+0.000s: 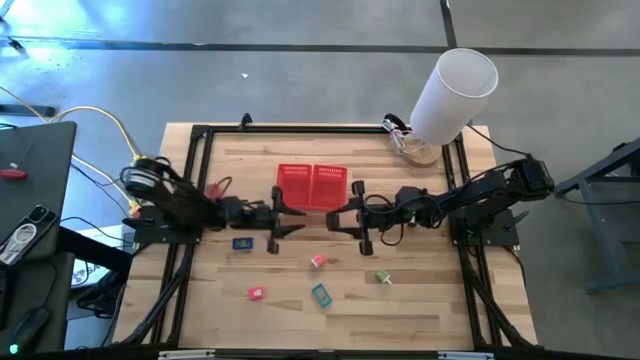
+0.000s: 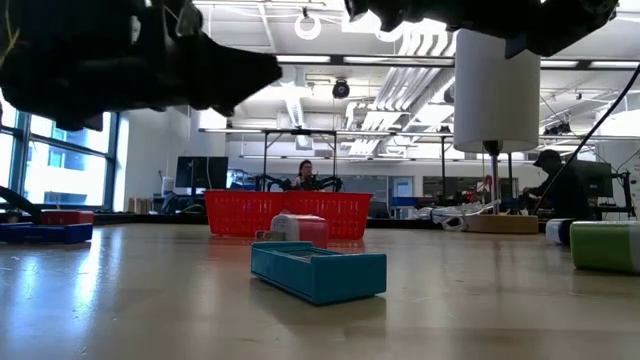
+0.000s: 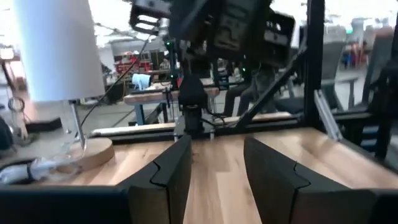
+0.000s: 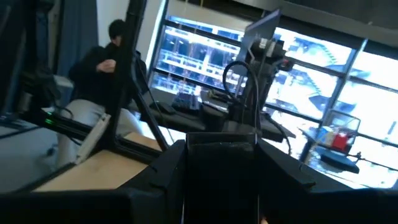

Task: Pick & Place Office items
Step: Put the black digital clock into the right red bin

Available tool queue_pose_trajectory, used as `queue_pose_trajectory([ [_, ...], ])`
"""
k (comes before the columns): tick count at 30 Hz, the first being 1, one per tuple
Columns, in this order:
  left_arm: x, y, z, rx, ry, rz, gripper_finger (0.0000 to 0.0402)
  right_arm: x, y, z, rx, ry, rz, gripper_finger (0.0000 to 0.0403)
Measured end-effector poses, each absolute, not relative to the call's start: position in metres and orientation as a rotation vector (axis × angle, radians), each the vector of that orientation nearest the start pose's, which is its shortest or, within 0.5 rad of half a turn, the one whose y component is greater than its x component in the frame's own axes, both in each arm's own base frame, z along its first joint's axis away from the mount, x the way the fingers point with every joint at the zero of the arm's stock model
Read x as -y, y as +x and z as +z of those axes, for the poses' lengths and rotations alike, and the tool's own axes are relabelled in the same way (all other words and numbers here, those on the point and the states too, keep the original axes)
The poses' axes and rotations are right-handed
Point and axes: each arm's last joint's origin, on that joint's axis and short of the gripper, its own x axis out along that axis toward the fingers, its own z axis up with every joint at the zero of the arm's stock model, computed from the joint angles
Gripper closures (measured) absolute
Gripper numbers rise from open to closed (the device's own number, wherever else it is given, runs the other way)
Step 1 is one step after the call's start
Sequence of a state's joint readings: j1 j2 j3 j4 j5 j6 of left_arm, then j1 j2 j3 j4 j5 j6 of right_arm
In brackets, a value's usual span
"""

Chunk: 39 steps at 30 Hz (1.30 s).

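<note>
The left gripper (image 1: 284, 218), fingers apart and empty, hangs just in front of the red mesh basket (image 1: 312, 186); the small dark blue block (image 1: 242, 242) lies on the tabletop (image 1: 420, 300) close beside it, so the left arm looks nearer to it. The right gripper (image 1: 352, 222) seems clamped on a black item (image 4: 221, 180).
</note>
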<state>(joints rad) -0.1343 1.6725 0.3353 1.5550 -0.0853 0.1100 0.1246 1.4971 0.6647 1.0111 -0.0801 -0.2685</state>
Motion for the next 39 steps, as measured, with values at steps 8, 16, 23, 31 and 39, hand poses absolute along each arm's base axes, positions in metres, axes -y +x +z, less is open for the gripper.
queue_pose_trajectory([
  [8,0.041,0.262,0.148,0.164,0.13,-0.124,0.026,-0.043,0.302,0.241,0.187,-0.226,0.23,0.0259],
  [16,0.038,0.263,0.145,0.128,0.011,-0.133,0.026,-0.044,0.302,0.24,0.18,-0.22,0.256,0.0259],
  [23,0.039,0.265,0.141,0.077,-0.004,-0.154,0.0232,-0.047,0.301,0.239,0.169,-0.205,0.335,0.0259],
  [31,0.038,0.274,0.146,0.081,-0.073,-0.163,0.0166,-0.047,0.301,0.239,0.165,-0.162,0.378,0.0259],
  [39,0.034,0.317,0.178,0.127,-0.072,-0.281,0.0157,-0.048,0.301,0.239,0.16,-0.133,0.391,0.0259],
])
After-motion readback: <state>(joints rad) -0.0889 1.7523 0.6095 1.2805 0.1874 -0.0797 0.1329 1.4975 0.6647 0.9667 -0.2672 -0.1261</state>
